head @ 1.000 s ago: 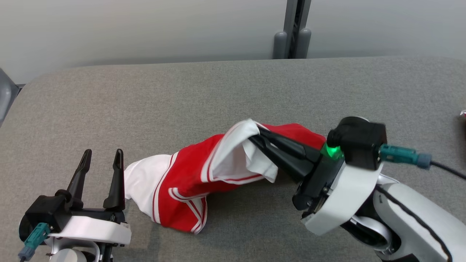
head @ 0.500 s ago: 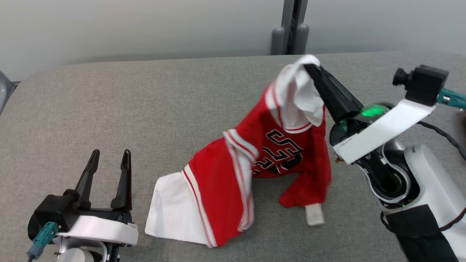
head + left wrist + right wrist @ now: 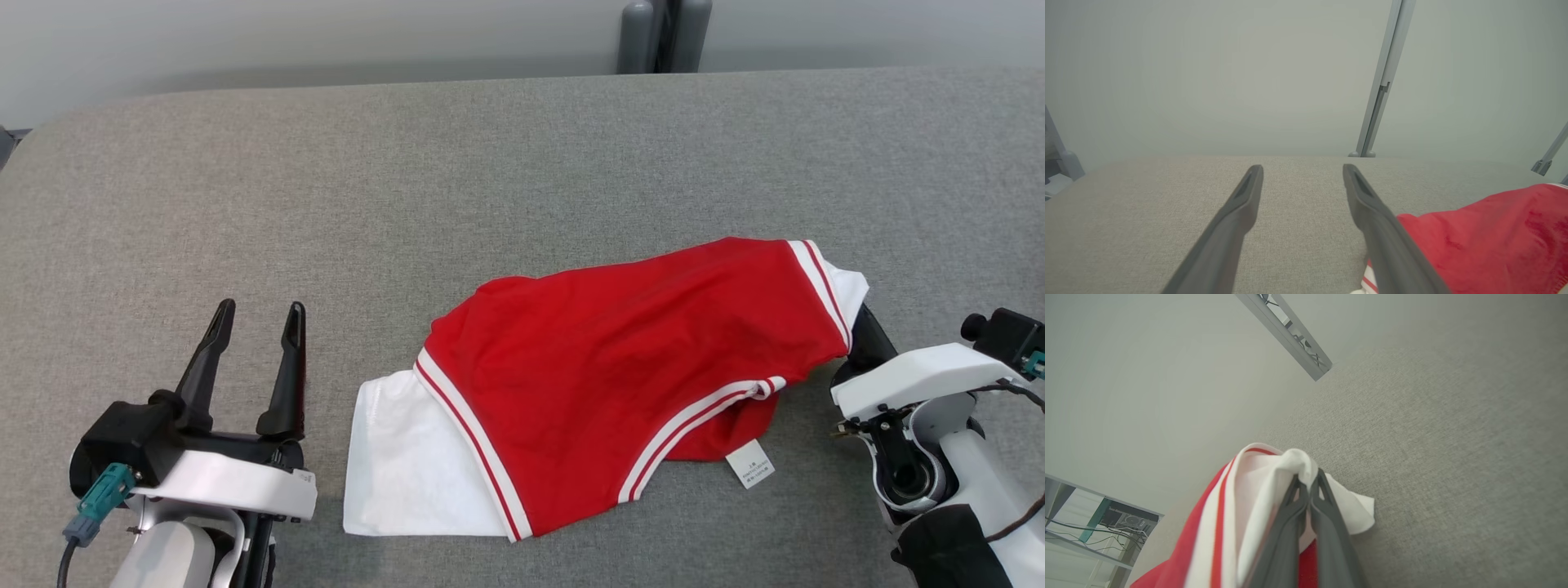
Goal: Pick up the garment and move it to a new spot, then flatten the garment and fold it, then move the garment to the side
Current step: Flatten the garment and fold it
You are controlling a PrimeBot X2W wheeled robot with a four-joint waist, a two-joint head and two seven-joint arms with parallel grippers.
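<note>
- Red-and-white knit garment (image 3: 637, 367) carries one small white sewn-in tag (image 3: 749, 467) at its 5 o'clock edge; the tag has fine dark print, too small to read.
- No other writing shows on the upward side of the cloth.
- Right gripper (image 3: 1309, 482), two long dark fingers on a white wrist, reaches in from 4 o'clock of the head view, its fingers pointing toward 11 o'clock.
- Its jaws are pressed together on the garment's white end at 3 o'clock, and the cloth bunches over the fingertips in the right wrist view.
- Left gripper (image 3: 260, 309), of the same build, sits at 8 o'clock of the head view with its fingers pointing to 12 o'clock.
- Its jaws are spread wide with nothing between them, and it sits near the garment's white end but apart from it.
- The garment lies spread on the grey fabric-covered table (image 3: 522, 163), right of centre in the head view and running from 8 o'clock to 2 o'clock.
- Its body is plain red with soft creases, edged by white bands with thin red stripes.
- A white panel juts out flat at its 8 o'clock end.
- A grey upright post (image 3: 665, 33) stands beyond the table's far edge at 12 o'clock.
</note>
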